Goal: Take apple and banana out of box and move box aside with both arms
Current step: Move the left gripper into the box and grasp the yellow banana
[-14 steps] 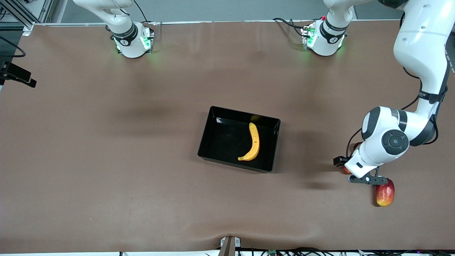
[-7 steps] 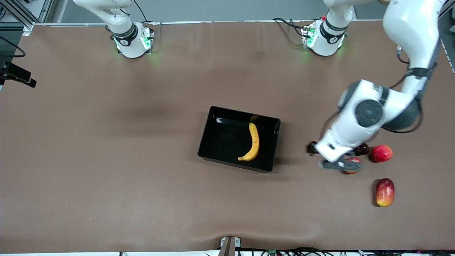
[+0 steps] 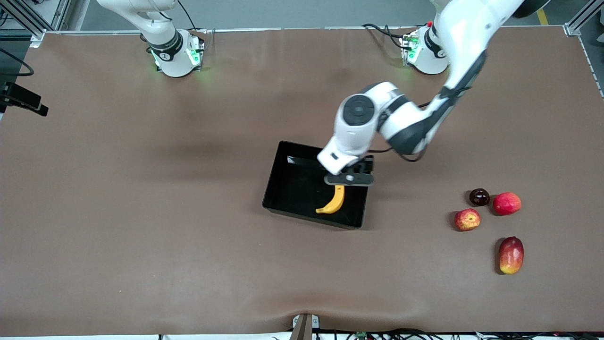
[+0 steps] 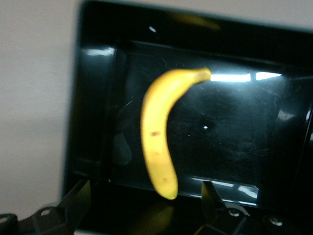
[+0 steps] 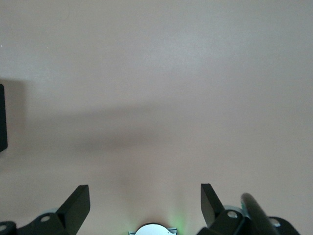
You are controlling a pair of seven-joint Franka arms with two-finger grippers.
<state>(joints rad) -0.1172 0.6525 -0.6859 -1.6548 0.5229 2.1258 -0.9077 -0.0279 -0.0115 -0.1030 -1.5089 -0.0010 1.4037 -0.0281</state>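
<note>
Brown table: the apple [image 3: 467, 219] already lies out toward the left arm's end, well apart from the box [image 3: 283, 186]. Banana [image 3: 334, 201] remains inside, box unmoved. Left gripper [image 3: 348, 179] hovers over it, jaws apart; its wrist view shows the whole banana. Right gripper [image 5: 145, 203] waits over bare table, jaws apart.

Left gripper [image 3: 348, 179] over banana [image 3: 334, 202] in box [image 3: 283, 179]

- My table [image 3: 141, 212] wears a brown cover, rippled along the edge nearest the front camera.
- A grey floor strip [image 3: 292, 14] runs past the edge where my bases stand.
- Aluminium framing [image 3: 578, 19] marks one corner.
</note>
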